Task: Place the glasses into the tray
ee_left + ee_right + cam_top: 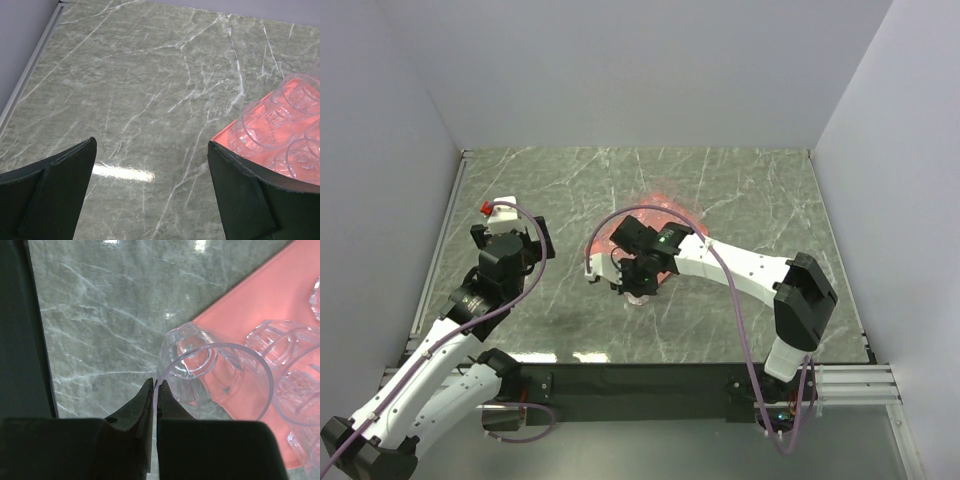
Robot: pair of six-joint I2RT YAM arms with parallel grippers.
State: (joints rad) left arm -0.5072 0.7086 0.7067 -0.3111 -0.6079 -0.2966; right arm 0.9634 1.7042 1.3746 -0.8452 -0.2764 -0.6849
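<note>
While the right claw grips: the right claw (pixel 154 387) is pinched almost closed on the thin rim of the held glass (pixel 215 385), one finger inside the wall and one outside.
Held glass: a clear tumbler with its mouth toward the wrist, seemingly about upright. I cannot tell whether its base touches anything.
Tray: the tray (pixel 270 295) lies mid-table, mostly hidden from above under the right arm (pixel 750 270). The held glass straddles its near-left edge, partly over the table (pixel 125 75).
Other glasses: several other glasses (pixel 260 132) stand close together inside the tray, just beside the held one.
Left claw: the left claw (pixel 150 145) gapes wide, holds nothing, and hangs over bare table to the left of the tray.
Step in hand: by my judgement, setting this glass down inside the tray.
Doing it well: carry it farther in so the whole base clears the raised rim. Aim for a gap between neighbours, lower slowly until it sits flat, then release. A rim pinch lets a glass swing, so avoid jerks.
</note>
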